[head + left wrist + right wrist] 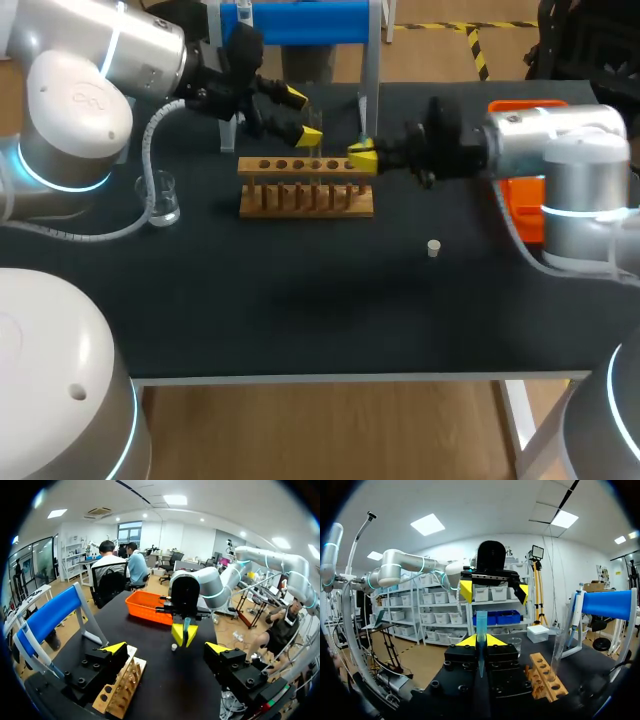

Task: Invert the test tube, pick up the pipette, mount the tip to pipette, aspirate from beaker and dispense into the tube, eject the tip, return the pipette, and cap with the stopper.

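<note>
Right gripper (362,158) pinches a slim bluish pipette tip (481,630) above the right end of a brown wooden rack (306,187); seemingly light, slippery plastic, best gripped mid-body, while left gripper (303,116) hangs open at the rack's far side

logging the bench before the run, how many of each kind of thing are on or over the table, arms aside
wooden rack: 1
glass beaker: 1
test tube, in the rack: 1
pipette tip, held in the right hand: 1
stopper: 1
orange tray: 1
blue stand: 1
total: 7
</note>
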`<control>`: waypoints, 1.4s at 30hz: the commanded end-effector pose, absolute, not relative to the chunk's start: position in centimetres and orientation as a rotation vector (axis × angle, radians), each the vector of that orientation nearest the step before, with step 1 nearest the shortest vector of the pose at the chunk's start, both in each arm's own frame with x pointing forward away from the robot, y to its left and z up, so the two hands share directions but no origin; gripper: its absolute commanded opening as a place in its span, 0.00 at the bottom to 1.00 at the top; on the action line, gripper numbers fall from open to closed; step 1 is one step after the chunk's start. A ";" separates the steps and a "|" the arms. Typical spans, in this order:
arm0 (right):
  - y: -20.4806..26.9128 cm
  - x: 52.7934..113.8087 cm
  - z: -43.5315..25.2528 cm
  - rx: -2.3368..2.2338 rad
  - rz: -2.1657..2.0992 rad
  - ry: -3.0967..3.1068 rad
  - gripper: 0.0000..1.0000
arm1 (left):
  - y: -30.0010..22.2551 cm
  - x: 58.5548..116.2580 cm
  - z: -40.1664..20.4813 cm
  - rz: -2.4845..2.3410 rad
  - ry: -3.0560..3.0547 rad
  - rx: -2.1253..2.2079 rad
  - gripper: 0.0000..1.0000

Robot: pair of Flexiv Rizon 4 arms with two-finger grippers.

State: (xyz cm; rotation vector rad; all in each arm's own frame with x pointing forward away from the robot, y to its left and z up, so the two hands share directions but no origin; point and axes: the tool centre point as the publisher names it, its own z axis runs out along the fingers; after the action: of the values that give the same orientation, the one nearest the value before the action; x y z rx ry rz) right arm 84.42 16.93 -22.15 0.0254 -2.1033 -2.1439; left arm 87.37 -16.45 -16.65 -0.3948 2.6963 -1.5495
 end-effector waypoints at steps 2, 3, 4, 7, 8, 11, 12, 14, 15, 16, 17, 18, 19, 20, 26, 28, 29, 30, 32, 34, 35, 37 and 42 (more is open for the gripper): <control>10.2 82.7 -22.4 0.006 -2.155 -2.110 0.00 | -16.4 87.4 -16.6 -1.548 2.700 -0.395 1.00; 9.4 82.5 -22.5 0.003 -2.156 -2.111 0.00 | -16.4 87.4 -16.6 -1.548 2.700 -0.395 1.00; 8.7 82.3 -22.6 0.000 -2.157 -2.112 0.00 | -16.4 87.4 -16.6 -1.548 2.700 -0.395 1.00; 6.7 81.9 -23.0 -0.005 -2.151 -2.116 0.00 | -16.4 87.4 -16.6 -1.548 2.700 -0.395 1.00; 6.1 81.9 -23.1 -0.009 -2.150 -2.119 0.00 | -16.4 87.4 -16.6 -1.548 2.700 -0.395 1.00; 4.5 81.7 -23.5 -0.023 -2.146 -2.124 0.00 | -16.4 87.4 -16.6 -1.548 2.700 -0.395 1.00; 4.0 81.6 -23.6 -0.025 -2.145 -2.124 0.00 | -16.4 87.4 -16.6 -1.548 2.700 -0.395 1.00; 3.2 81.5 -23.8 -0.030 -2.147 -2.125 0.00 | -16.4 87.4 -16.6 -1.548 2.700 -0.395 1.00; 2.8 81.4 -23.9 -0.032 -2.149 -2.123 0.00 | -16.4 87.4 -16.6 -1.548 2.700 -0.395 1.00; 2.5 81.3 -24.0 -0.033 -2.149 -2.122 0.00 | -16.4 87.4 -16.6 -1.548 2.700 -0.395 1.00; 2.1 81.2 -24.1 -0.034 -2.150 -2.121 0.00 | -16.4 87.4 -16.6 -1.548 2.700 -0.395 1.00; 1.9 81.1 -24.2 -0.033 -2.151 -2.120 0.00 | -16.4 87.4 -16.6 -1.548 2.700 -0.395 1.00; 1.6 81.1 -24.4 -0.032 -2.151 -2.120 0.00 | -16.4 87.4 -16.6 -1.548 2.700 -0.395 1.00; 1.3 81.0 -24.5 -0.031 -2.150 -2.119 0.00 | -16.4 87.4 -16.6 -1.548 2.700 -0.395 1.00; 0.0 81.0 -25.2 -0.039 -2.145 -2.123 0.00 | -16.4 87.4 -16.6 -1.548 2.700 -0.395 1.00; -0.4 81.0 -25.4 -0.047 -2.144 -2.123 0.00 | -16.4 87.4 -16.6 -1.548 2.700 -0.395 1.00; -0.5 81.1 -25.4 -0.049 -2.143 -2.123 0.00 | -16.4 87.4 -16.6 -1.548 2.700 -0.395 1.00; -0.6 81.1 -25.5 -0.054 -2.143 -2.127 0.00 | -16.4 87.4 -16.6 -1.548 2.700 -0.395 1.00; -0.8 81.0 -25.6 -0.054 -2.142 -2.132 0.00 | -16.4 87.4 -16.6 -1.548 2.700 -0.395 1.00; -1.0 81.0 -25.7 -0.056 -2.141 -2.136 0.00 | -16.4 87.4 -16.6 -1.548 2.700 -0.395 1.00; -1.0 81.0 -25.7 -0.056 -2.141 -2.136 0.00 | -16.4 87.4 -16.6 -1.548 2.700 -0.395 1.00; -1.0 81.0 -25.7 -0.056 -2.141 -2.136 0.00 | -16.4 87.4 -16.6 -1.548 2.700 -0.395 1.00; -1.0 81.0 -25.7 -0.056 -2.141 -2.136 0.00 | -16.4 87.4 -16.6 -1.548 2.700 -0.395 1.00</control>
State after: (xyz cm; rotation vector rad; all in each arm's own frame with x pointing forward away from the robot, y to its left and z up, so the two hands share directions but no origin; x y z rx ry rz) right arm 81.20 -0.97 -25.78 -0.0545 -2.1322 -2.1419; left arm 87.37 -16.46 -16.65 -0.3947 2.6963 -1.5496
